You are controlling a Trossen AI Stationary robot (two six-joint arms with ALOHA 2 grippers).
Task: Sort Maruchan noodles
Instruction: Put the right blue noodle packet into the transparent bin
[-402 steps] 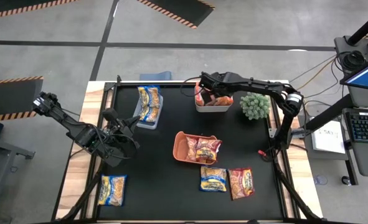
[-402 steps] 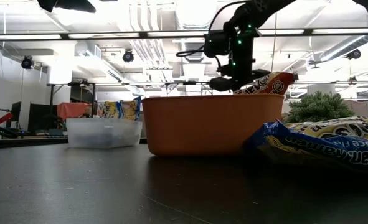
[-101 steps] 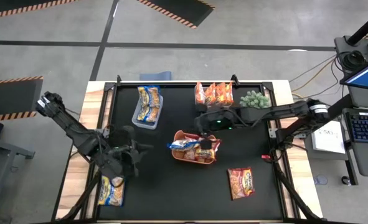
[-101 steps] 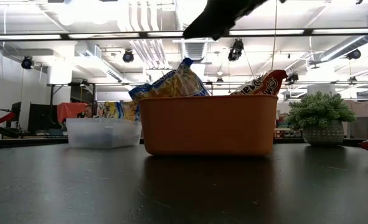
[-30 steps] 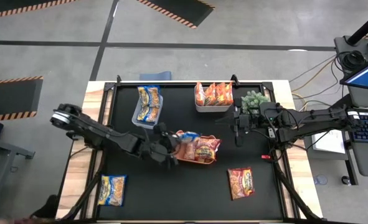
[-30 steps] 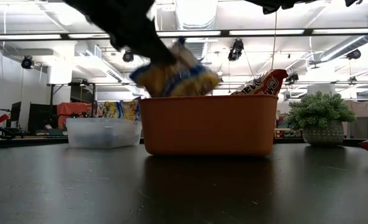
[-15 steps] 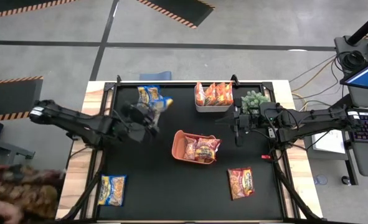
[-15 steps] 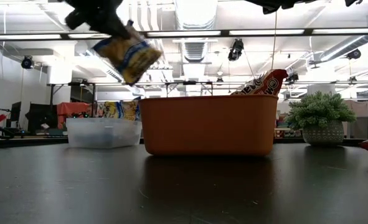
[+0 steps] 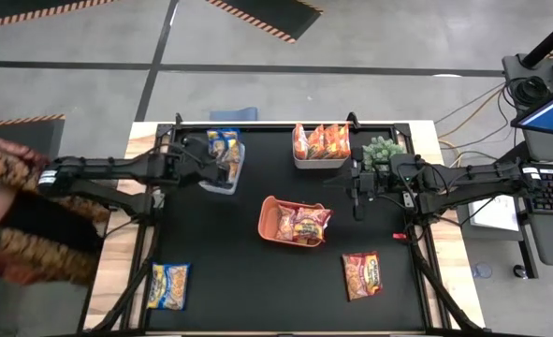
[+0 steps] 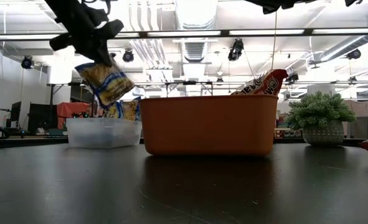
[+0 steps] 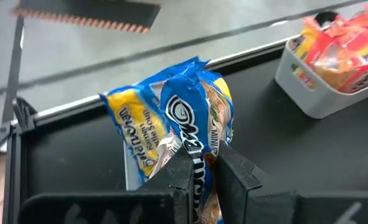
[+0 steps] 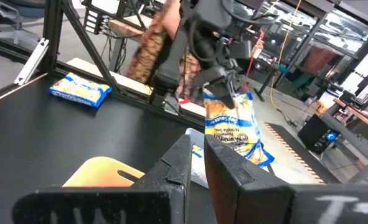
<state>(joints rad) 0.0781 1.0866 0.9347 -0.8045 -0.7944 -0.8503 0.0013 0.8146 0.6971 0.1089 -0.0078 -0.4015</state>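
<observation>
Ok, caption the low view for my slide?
Left gripper dangles a blue-and-yellow noodle packet above the clear bin.

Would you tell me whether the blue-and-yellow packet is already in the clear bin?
Not yet. The left gripper holds the blue-and-yellow packet hanging above the clear bin, clear of its rim.

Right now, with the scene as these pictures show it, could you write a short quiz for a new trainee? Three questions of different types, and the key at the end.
1. True or false: the left gripper holds a blue-and-yellow packet in the air above the clear bin.
2. Multiple choice: which bin holds the upright orange packets? A) the clear bin B) the white bin C) the orange bin
3. Short answer: what does the right gripper hold?

Key: 1 true. 2 B. 3 Nothing; it is shut and empty, beside the potted plant.
</observation>
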